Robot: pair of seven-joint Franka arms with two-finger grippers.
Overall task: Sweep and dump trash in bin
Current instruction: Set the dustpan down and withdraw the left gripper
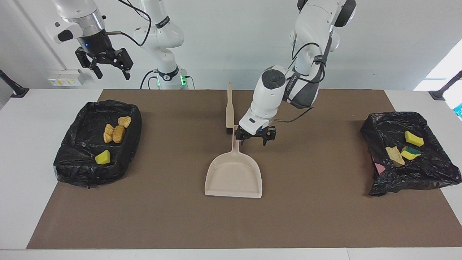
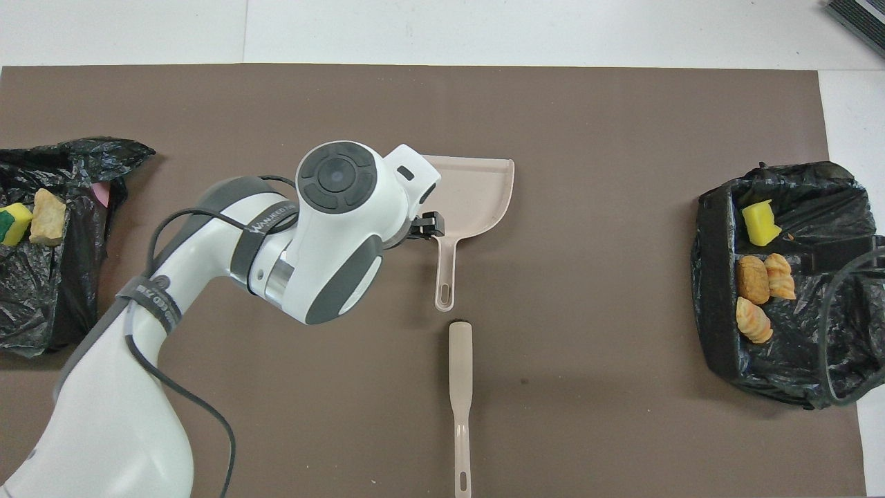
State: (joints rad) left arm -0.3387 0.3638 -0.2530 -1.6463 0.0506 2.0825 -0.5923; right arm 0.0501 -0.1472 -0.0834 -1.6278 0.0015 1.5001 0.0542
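The beige dustpan lies flat mid-mat with no trash in it, its handle pointing toward the robots. My left gripper hangs open just beside that handle, toward the left arm's end, holding nothing. The trash sits in two black-lined bins. The bin at the right arm's end holds tan bread pieces and a yellow sponge chunk. The other bin holds yellow sponge chunks and a tan piece. My right gripper waits open, high over the table edge at its own end.
A beige brush lies on the brown mat nearer to the robots than the dustpan, in line with its handle. The same brush shows in the overhead view, cut off at the bottom edge. White tabletop borders the mat.
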